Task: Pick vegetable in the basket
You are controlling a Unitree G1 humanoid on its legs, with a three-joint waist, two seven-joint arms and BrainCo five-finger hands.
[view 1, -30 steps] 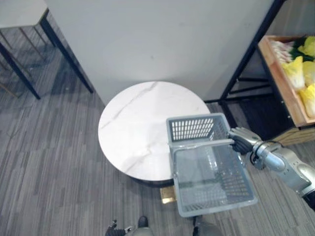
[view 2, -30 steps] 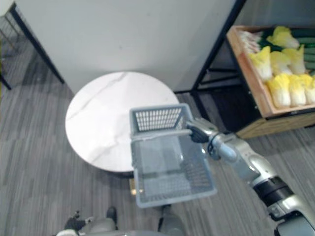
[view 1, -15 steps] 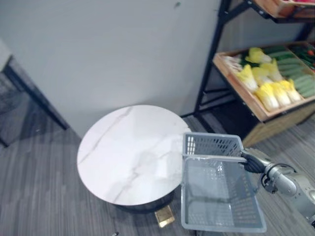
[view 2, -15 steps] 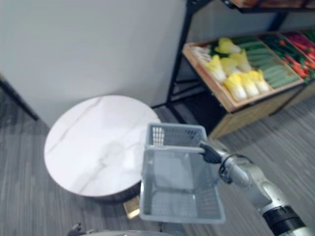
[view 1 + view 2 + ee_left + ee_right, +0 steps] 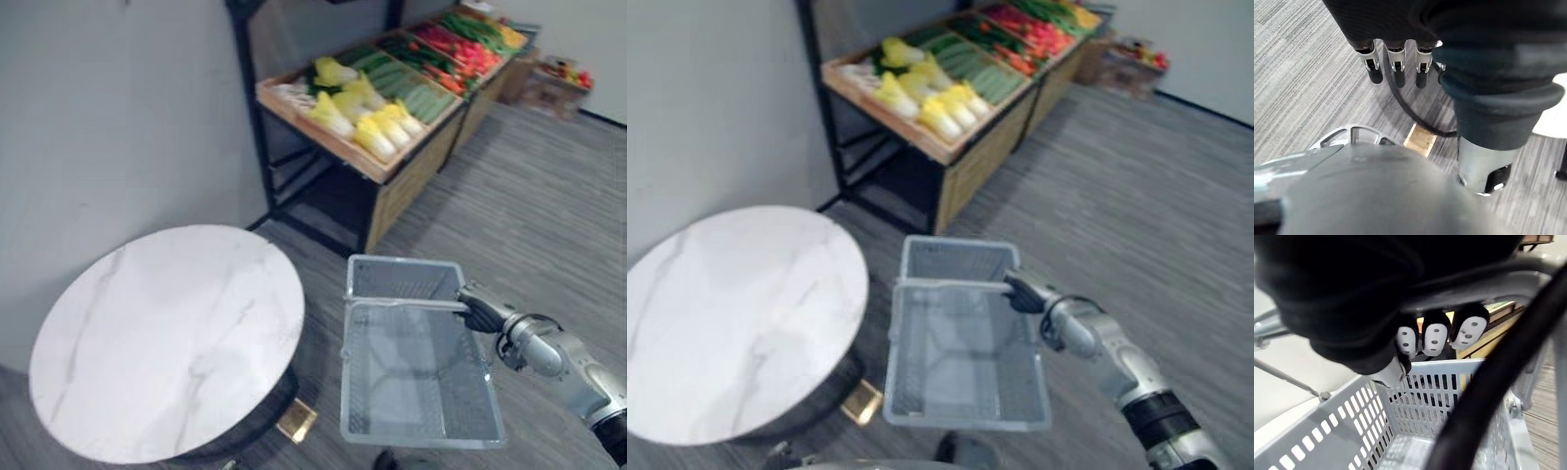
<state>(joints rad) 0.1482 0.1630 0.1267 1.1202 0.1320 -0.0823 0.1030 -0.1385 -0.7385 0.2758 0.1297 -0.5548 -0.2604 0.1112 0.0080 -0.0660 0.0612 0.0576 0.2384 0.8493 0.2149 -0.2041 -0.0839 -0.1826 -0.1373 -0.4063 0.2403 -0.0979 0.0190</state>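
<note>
Left eye view gives me the room. A grey wall (image 5: 118, 108) runs across 10 to 11 o'clock, and striped grey carpet (image 5: 558, 196) spreads from 2 down to 4 o'clock. A black-framed stand at 12 to 1 o'clock holds a slanted wooden tray (image 5: 323, 137).

The vegetables lie in that tray, well apart from the basket. Yellow-white cabbages (image 5: 384, 129) sit nearest me, green cucumbers (image 5: 423, 96) behind them, and red produce (image 5: 458, 51) farther along the row.

A round white marble table (image 5: 157, 333) fills 7 to 9 o'clock. A small tan block (image 5: 295, 421) lies on the carpet by its dark base.

The grey slotted basket (image 5: 404, 280) hangs at 5 o'clock, just beside the table's edge. My right hand (image 5: 480, 311) carries it from the right end of the handle (image 5: 402, 305). In the right wrist view the fingers (image 5: 1435, 338) are curled over that bar — a firm wrap.

My left hand (image 5: 1396, 68) shows in its wrist view hanging over the carpet, fingers straight and loose, holding nothing.
</note>
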